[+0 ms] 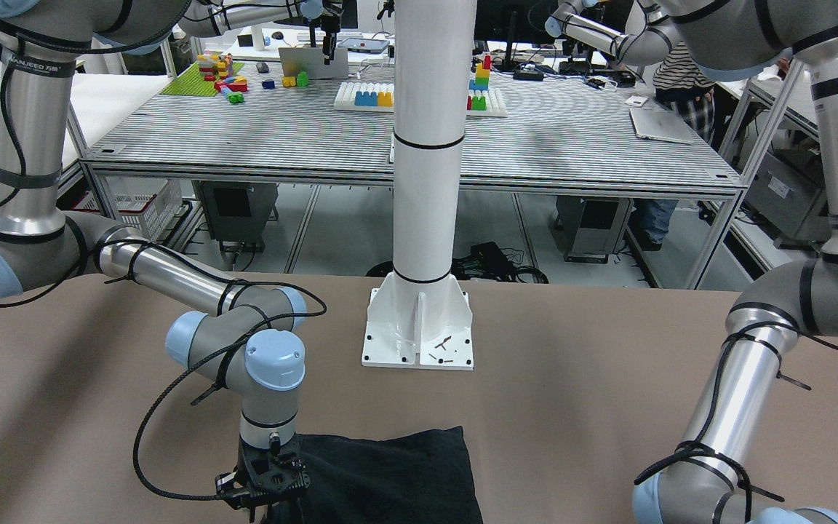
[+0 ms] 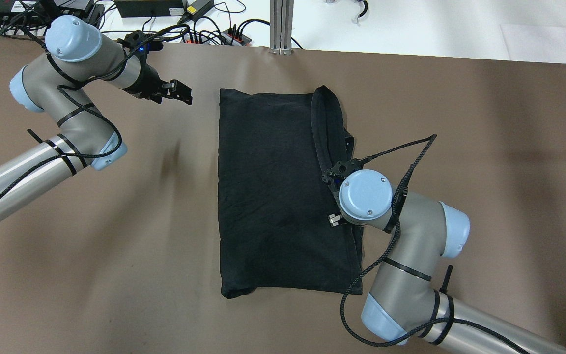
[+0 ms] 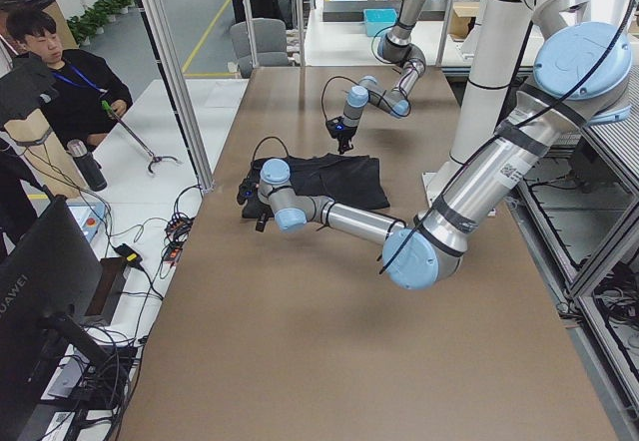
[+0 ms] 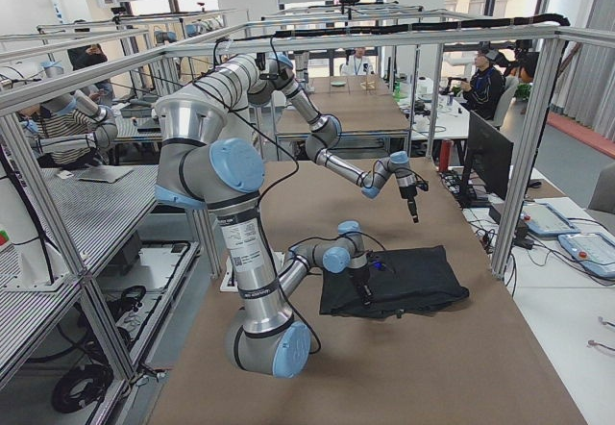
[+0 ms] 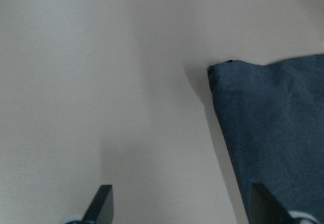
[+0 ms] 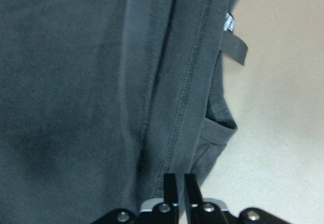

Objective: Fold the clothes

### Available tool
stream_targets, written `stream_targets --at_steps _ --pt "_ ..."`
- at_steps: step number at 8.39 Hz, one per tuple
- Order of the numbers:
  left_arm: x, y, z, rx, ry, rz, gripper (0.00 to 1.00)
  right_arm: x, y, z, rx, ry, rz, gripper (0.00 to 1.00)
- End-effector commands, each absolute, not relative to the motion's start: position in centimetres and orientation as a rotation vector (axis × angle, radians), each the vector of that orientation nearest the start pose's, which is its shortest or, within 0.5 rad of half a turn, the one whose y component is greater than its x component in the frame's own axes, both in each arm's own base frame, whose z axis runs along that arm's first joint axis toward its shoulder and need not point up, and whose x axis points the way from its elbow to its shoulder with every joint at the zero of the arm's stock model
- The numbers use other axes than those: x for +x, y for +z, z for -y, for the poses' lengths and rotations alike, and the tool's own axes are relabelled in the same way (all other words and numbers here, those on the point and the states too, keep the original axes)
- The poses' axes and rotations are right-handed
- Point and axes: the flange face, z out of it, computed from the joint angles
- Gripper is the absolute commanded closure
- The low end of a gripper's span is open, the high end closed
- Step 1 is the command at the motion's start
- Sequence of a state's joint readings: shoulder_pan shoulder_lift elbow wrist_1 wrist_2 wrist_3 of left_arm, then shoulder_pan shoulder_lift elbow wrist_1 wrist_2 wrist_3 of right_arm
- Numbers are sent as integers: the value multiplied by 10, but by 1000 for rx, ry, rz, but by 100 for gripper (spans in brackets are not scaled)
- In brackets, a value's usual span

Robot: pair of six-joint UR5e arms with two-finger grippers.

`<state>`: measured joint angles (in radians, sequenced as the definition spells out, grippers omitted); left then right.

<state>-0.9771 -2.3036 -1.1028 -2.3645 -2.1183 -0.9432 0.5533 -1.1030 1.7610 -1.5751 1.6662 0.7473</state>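
I have the right fingers slightly open above the black cloth hem, likely to pull the fold over, while the left fingers hang spread open, clear of it.

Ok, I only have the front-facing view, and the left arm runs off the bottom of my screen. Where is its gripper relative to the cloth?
Observer: In the overhead view the left gripper is over bare table, beside the far left corner of the cloth and apart from it.
Operator: Open or shut?
Observer: Its wrist camera shows the fingers spread wide, with nothing between them.
Operator: And the right one?
Observer: On its wrist camera the right gripper has its fingers slightly apart over the stitched hem. I cannot tell whether they pinch any fabric.
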Motion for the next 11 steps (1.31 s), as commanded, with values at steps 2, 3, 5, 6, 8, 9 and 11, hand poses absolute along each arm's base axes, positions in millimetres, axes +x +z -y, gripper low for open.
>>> stream_targets --at_steps 2,3,5,6,8,9,11 --pt "374 331 696 394 -20 -1067 5 -479 307 445 371 -287 603 52" --pt "375 332 695 393 -18 -1066 5 -486 279 448 371 -251 640 53" --pt "375 334 695 390 -18 -1066 5 -505 255 450 328 -172 677 55" --pt "375 334 695 391 -16 -1066 5 -517 265 448 311 -181 660 57" --pt "375 334 695 392 -17 -1065 5 -521 271 448 308 -199 648 68" --pt "375 334 695 392 -17 -1065 5 -521 272 448 308 -201 647 69" --pt "375 336 695 391 -17 -1063 5 -520 272 449 312 -209 645 73"
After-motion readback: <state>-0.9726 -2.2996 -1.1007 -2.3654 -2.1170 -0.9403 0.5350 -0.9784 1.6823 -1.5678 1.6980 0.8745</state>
